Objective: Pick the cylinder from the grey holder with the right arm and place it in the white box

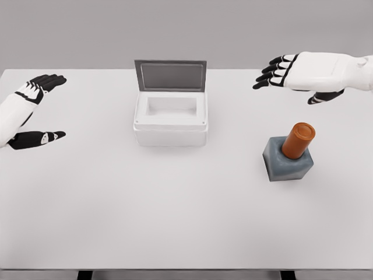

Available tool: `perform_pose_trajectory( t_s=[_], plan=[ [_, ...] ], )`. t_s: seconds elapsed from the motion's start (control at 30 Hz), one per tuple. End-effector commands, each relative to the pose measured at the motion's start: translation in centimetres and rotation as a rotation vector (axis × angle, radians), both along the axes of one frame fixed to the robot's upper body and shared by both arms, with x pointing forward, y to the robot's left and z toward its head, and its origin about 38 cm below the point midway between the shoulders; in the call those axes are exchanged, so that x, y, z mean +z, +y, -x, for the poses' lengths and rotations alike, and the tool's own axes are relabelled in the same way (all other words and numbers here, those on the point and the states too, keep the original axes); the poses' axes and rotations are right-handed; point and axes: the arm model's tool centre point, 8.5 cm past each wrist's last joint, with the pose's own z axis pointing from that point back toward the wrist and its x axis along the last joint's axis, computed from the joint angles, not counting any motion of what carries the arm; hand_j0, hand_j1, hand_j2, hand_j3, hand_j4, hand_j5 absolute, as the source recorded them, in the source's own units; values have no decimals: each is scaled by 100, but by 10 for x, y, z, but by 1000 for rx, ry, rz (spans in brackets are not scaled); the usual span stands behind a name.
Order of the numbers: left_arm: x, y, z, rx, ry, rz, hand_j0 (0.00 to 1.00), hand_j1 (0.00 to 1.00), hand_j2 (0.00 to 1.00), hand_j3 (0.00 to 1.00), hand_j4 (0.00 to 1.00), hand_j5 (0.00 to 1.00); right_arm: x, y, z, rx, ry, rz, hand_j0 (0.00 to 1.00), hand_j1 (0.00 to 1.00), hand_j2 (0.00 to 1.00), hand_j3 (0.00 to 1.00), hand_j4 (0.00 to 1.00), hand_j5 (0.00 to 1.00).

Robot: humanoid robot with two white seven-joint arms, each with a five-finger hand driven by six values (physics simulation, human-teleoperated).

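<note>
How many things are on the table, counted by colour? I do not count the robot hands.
White: 1, the white box with its grey lid open
Grey: 1, the grey holder
Orange: 1, the cylinder standing tilted in the holder
Total: 3

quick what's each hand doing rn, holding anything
left hand: open, holding nothing
right hand: open, holding nothing, above and behind the cylinder
</note>
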Motion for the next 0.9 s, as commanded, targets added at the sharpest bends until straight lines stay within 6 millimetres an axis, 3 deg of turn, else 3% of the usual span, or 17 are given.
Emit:
perform_pose_trajectory(
  t_s=[0.0, 0.1, 0.23, 0.3, 0.37, 0.43, 0.47, 0.53, 0.67, 0.87],
  plan=[
    [2, 1, 0, 0, -4, 3, 100, 100, 100, 100, 100, 100, 0, 1, 1, 1, 2, 2, 100, 100, 100, 100, 100, 100],
    [4, 1, 0, -1, -8, 3, 100, 100, 100, 100, 100, 100, 20, 3, 11, 28, -43, 8, 100, 100, 100, 100, 100, 100],
    [4, 1, 0, 1, -8, 3, 100, 100, 100, 100, 100, 100, 46, -52, 42, -52, 106, -186, 100, 100, 100, 100, 100, 100],
    [7, 6, 0, 15, -19, 1, 100, 100, 100, 100, 100, 100, 54, -65, 51, -73, 144, -248, 100, 100, 100, 100, 100, 100],
    [7, 6, 0, 15, -19, 1, 100, 100, 100, 100, 100, 100, 64, -90, 61, -168, 173, -275, 100, 100, 100, 100, 100, 100],
    [7, 6, 0, 15, -18, 1, 100, 100, 100, 100, 100, 100, 63, -94, 66, -176, 174, -248, 100, 100, 100, 100, 100, 100],
    [7, 6, 0, 16, -17, 1, 100, 100, 100, 100, 100, 100, 56, -94, 66, -185, 192, -240, 100, 100, 100, 100, 100, 100],
    [7, 8, 1, 22, -17, 1, 100, 100, 100, 100, 100, 100, 15, -96, 62, -247, 303, -214, 100, 100, 100, 100, 100, 100],
    [6, 9, 1, 22, -16, 3, 100, 100, 100, 100, 100, 100, -31, -98, 51, -332, 405, -191, 100, 100, 100, 100, 100, 100],
    [11, 13, 1, 39, -32, 6, 100, 100, 100, 100, 100, 100, -53, -70, 29, -286, 434, -239, 99, 99, 99, 99, 99, 99]
  ],
)
